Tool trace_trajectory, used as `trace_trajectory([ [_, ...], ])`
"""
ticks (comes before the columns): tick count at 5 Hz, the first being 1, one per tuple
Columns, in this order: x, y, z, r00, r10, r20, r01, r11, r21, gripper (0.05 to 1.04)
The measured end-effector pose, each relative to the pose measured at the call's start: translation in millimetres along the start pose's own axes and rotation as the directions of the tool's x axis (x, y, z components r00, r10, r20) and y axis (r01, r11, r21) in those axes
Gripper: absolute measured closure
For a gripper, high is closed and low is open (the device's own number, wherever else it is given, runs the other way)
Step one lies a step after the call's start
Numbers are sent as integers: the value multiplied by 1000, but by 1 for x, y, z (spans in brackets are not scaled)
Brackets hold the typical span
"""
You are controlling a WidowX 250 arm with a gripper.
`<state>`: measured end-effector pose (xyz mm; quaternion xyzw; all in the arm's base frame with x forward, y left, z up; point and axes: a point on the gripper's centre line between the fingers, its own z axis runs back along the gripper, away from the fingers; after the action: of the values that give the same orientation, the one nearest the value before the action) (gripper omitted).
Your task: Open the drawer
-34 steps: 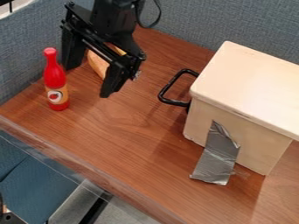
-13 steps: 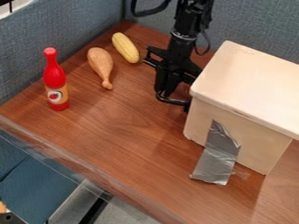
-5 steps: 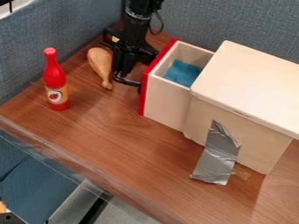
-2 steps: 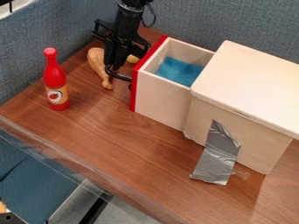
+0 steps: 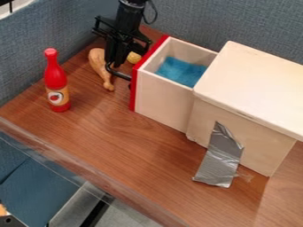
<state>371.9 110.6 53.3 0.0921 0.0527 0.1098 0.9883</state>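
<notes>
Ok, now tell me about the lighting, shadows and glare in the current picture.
Camera view: the crinkled silver tape catches bright glints; the pale wooden lid is brighter than the box side; a soft shadow lies on the brown wooden table beside the open, red-fronted wooden drawer.

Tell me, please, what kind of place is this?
Probably a robot test corner: a wooden table between blue-grey fabric partitions, with a toy-like red bottle and a box patched with silver tape.
</notes>
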Motion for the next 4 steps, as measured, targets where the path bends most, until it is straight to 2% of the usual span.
trace_trajectory([
  [1,6,10,6,1000,16,21,-16,1000,0,675],
  [2,6,14,4,1000,22,9,-22,1000,0,363],
  [3,4,15,4,1000,3,-1,-3,1000,-1,105],
  [4,-1,17,14,999,-15,-34,15,1000,-1,81],
])
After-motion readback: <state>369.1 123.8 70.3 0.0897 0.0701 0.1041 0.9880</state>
